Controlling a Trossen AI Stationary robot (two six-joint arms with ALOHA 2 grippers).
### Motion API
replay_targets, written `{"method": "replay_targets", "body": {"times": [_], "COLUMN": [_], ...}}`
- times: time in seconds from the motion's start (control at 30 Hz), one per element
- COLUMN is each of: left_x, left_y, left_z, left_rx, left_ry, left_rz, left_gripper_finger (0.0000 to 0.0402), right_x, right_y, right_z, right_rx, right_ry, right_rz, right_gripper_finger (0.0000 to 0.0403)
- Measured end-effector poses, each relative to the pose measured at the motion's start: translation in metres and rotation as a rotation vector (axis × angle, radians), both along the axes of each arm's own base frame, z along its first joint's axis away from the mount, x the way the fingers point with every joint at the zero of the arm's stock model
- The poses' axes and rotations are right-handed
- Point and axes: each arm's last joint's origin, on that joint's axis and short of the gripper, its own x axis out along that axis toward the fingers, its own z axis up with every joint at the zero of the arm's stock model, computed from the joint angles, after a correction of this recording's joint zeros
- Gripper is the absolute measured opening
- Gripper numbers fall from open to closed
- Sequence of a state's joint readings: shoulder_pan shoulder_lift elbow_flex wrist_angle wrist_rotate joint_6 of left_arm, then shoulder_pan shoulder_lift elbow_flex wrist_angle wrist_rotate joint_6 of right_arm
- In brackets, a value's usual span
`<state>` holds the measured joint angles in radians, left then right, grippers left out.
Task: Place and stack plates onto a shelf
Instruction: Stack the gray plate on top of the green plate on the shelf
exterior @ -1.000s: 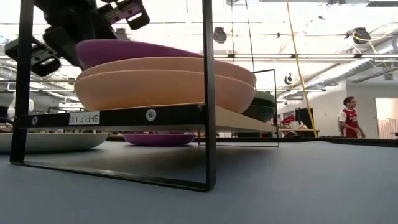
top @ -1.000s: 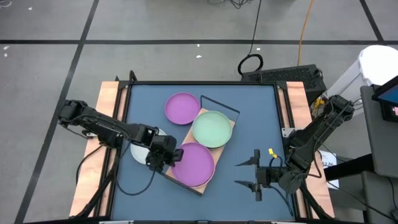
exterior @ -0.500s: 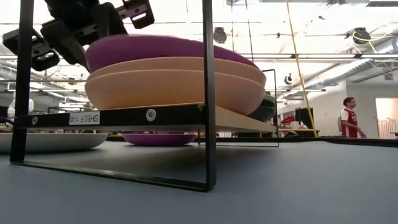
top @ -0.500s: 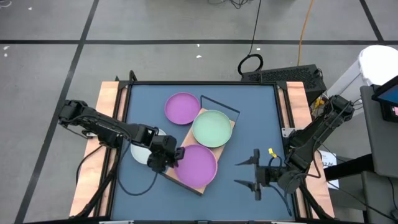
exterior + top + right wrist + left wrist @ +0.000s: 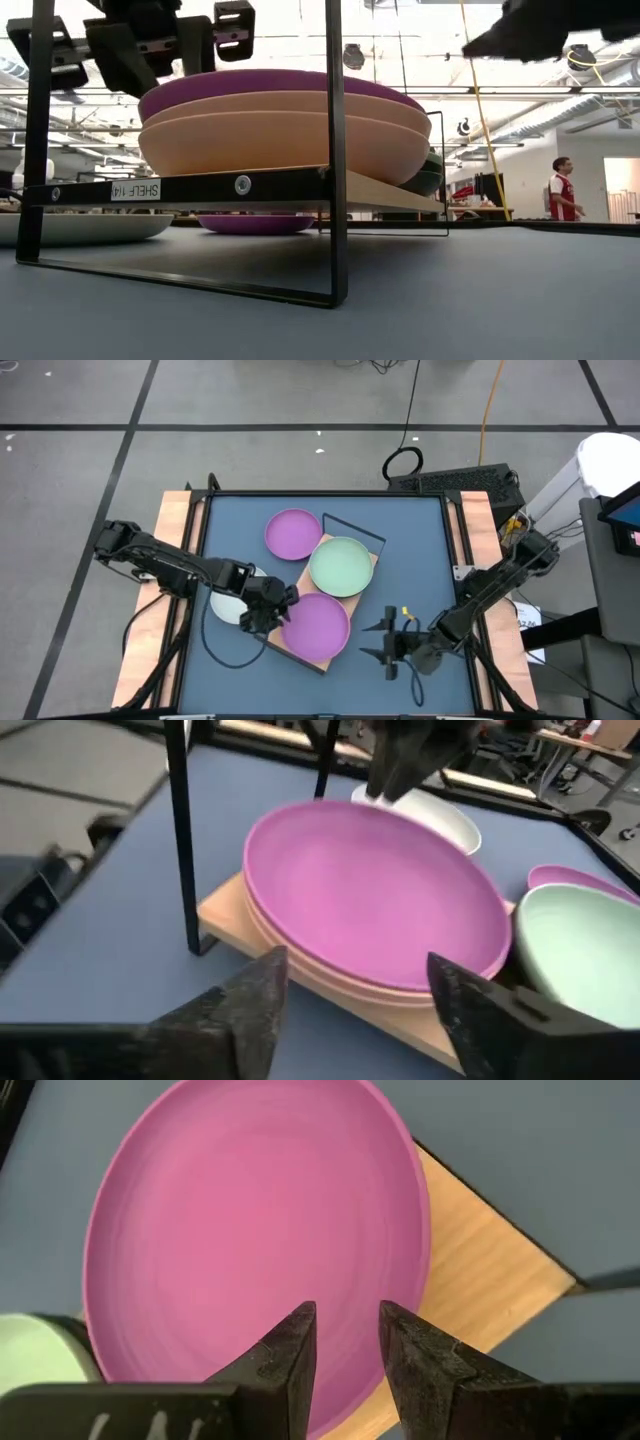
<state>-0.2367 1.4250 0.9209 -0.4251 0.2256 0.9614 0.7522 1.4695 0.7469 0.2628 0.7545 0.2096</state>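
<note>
**Operator:** I read the left gripper as jaws parted a little with nothing between them, hovering over the near-left rim of the purple plate. The right gripper has its jaws spread wide and empty, over bare tabletop right of the shelf.

**Reviewer:** Where do the plates sit?

**Operator:** That purple plate tops two pink plates at the shelf's near end. The pale green plate sits on a dark plate at the far end. A second purple plate lies on the tabletop just beyond the shelf, and a white-grey plate lies left of it, partly under my left arm.

**Reviewer:** Handling?

**Operator:** I judge them rigid, light, and matte enough not to slip. They nest closely, so I would pinch a raised rim edge, one finger inside and one beneath. The shallow lip leaves little purchase; a tilted lift could slide the plate out.
</note>
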Motion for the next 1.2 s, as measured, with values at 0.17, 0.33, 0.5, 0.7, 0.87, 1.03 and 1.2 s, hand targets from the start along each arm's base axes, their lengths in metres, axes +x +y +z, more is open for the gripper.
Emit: {"method": "replay_targets", "body": {"times": [0.17,0.33,0.5,0.7,0.87,1.03,1.2], "left_x": [-0.002,-0.009,-0.021,-0.032,-0.034,-0.034,-0.037], "left_y": [-0.001,0.006,0.015,0.022,0.025,0.026,0.026], "left_z": [0.011,0.030,0.052,0.068,0.069,0.064,0.057], "left_rx": [-0.092,-0.162,-0.211,-0.262,-0.240,-0.273,-0.253], "left_ry": [0.001,-0.047,-0.147,-0.245,-0.270,-0.244,-0.228], "left_rz": [0.129,0.415,0.621,0.835,0.932,1.002,1.026], "left_gripper_finger": [0.0118,0.0118,0.0118,0.0118,0.0118,0.0118,0.0118], "right_x": [0.008,0.018,0.029,0.037,0.042,0.046,0.044], "right_y": [0.004,0.003,0.001,-0.005,-0.009,-0.012,-0.011], "right_z": [-0.018,-0.035,-0.052,-0.062,-0.064,-0.064,-0.065], "right_rx": [-0.006,0.023,0.008,0.014,0.018,0.034,0.012], "right_ry": [0.026,0.042,0.046,0.043,0.059,0.064,0.081], "right_rz": [-0.004,-0.034,-0.053,-0.087,-0.060,-0.049,-0.019], "right_gripper_finger": [0.0148,0.0065,0.0005,0.0014,0.0005,0.0002,0.0001]}}
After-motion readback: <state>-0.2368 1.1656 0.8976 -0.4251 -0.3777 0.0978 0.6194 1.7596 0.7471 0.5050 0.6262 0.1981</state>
